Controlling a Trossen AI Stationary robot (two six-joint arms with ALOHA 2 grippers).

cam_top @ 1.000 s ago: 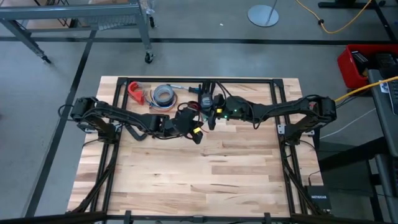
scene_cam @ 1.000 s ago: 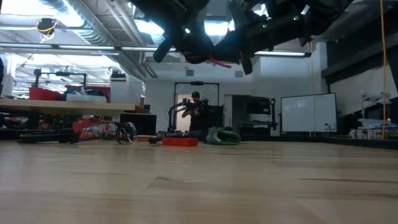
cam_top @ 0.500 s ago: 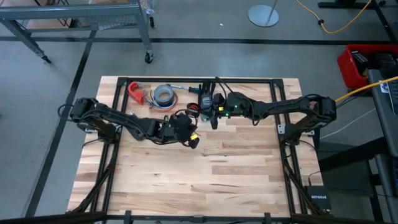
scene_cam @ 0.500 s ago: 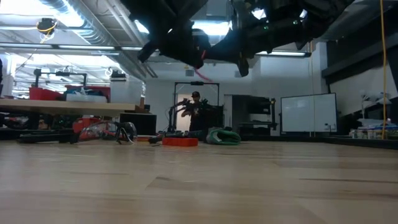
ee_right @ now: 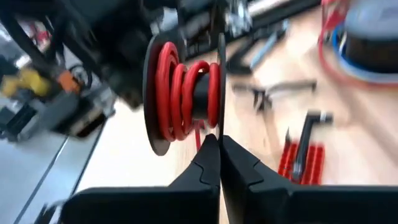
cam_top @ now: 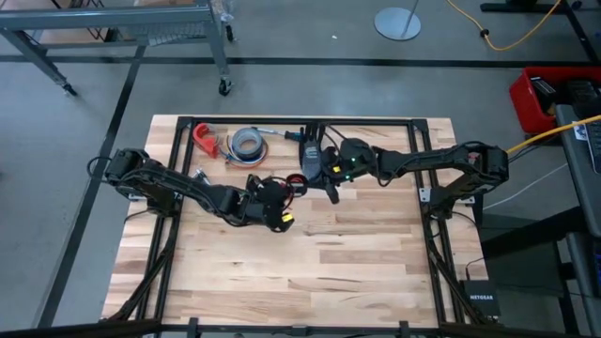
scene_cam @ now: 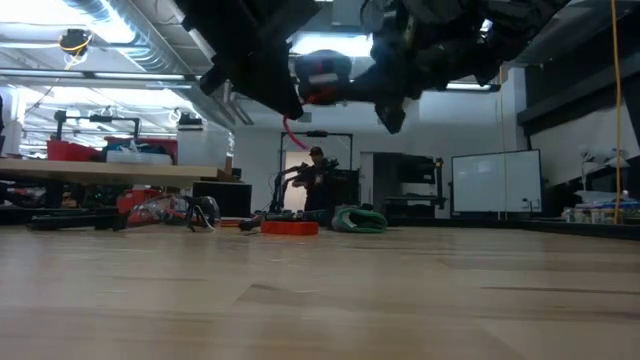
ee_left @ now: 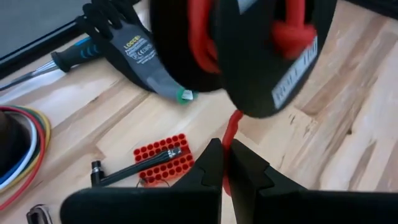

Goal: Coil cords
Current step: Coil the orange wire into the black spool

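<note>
Right, I see the red cord (ee_right: 186,93) wound in loops on a black spool (ee_right: 151,102) hanging in the air above the table (cam_top: 310,272), between my two grippers. The left gripper (ee_left: 225,163) is pinched on the cord strand just under the spool. The right gripper (ee_right: 220,152) is clamped on the spool's thin flange; the red bit holder (ee_left: 163,160) lies on the table beyond the spool.

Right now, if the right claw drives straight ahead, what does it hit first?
Likely the black spool wound with red cord, directly ahead of the right claw. The left claw pinches that cord. Depth unclear.
</note>
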